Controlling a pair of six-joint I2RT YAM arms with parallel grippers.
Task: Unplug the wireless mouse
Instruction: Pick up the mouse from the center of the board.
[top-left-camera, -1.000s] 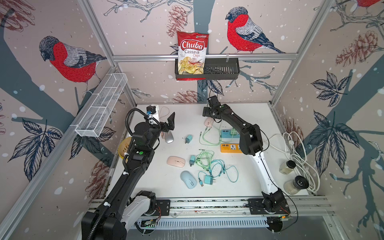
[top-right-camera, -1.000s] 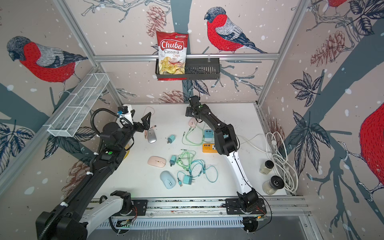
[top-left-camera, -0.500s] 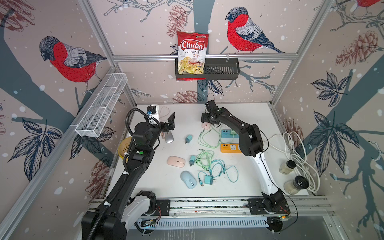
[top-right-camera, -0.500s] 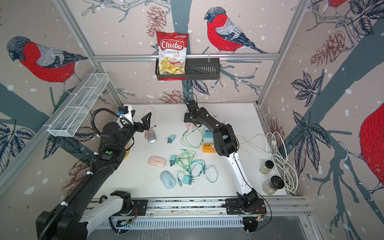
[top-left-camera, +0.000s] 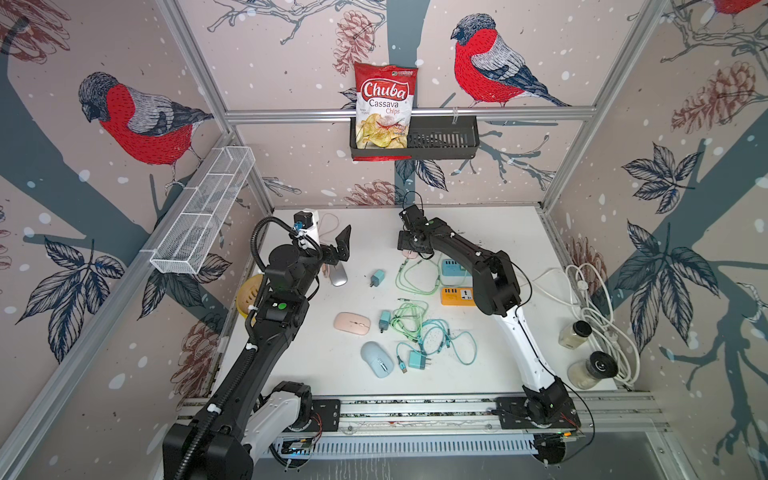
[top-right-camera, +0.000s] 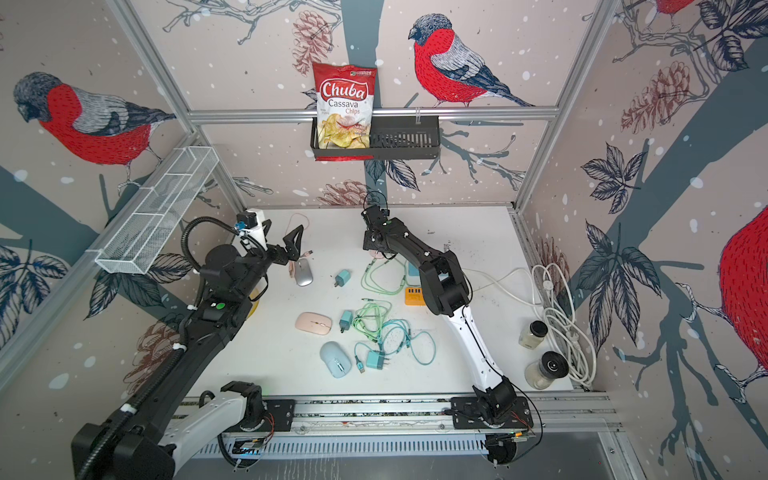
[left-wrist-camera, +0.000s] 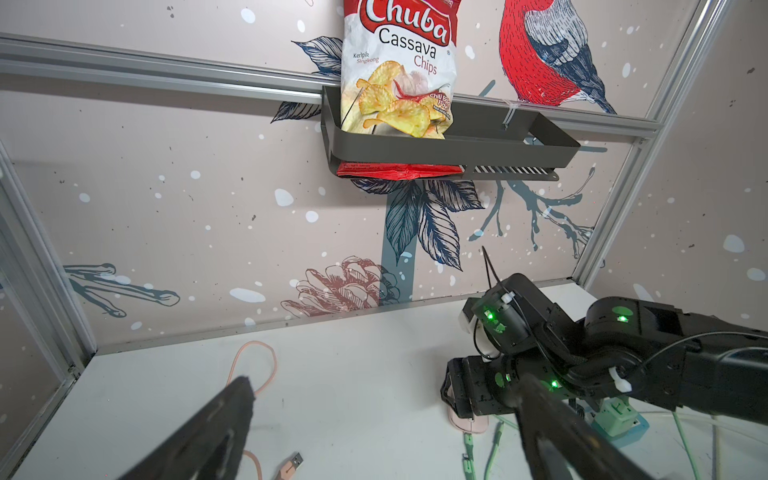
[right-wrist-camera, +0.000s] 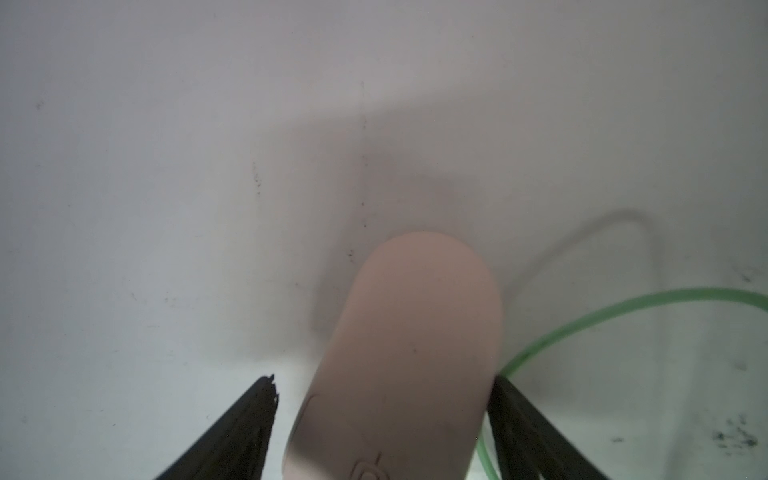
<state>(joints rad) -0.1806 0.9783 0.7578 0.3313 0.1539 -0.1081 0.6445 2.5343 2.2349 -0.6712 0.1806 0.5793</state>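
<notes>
Under R gripper (right-wrist-camera: 382, 384), rear centre of table (top-left-camera: 478, 224): pink mouse (right-wrist-camera: 415, 316), the task's thing, lies flat w/ its rounded end poking out past the fingertips.
Progress: early, by my read. Nothing is lifted, no plug is visibly pulled clear, and the mouse isn't clamped yet. Left to do: secure mouse, get hold of plug, pull the two apart.
R gripper state: jaws spread, straddling the mouse. One of the fingers (right-wrist-camera: 523, 419) looks to touch the mouse's side; the opp. one shows a clear gap. So it's bracketed, not pinched, and nothing is carried.
Cable: green cable (right-wrist-camera: 623, 309) curves in over the table & passes just beside the touching finger. Its plug end is hidden by mouse & gripper, so can't tell if it's seated in the port.
L gripper (left-wrist-camera: 384, 382): jaws spread wide, empty. It hovers over the table's left-rear, well apart from the pink mouse, camera facing the R arm.
Near L gripper: silver mouse (top-left-camera: 338, 274) on the table; peach cable (left-wrist-camera: 253, 365) looped behind, its USB end (left-wrist-camera: 293, 462) lying loose.
Further out: teal power strip (top-left-camera: 455, 268) just beside the R arm, w/ green leads running towards it. More mice, chargers & tangled cables sit mid-table.
Risk, judged: a one-sided touch may nudge the mouse sideways as the jaws come in.
</notes>
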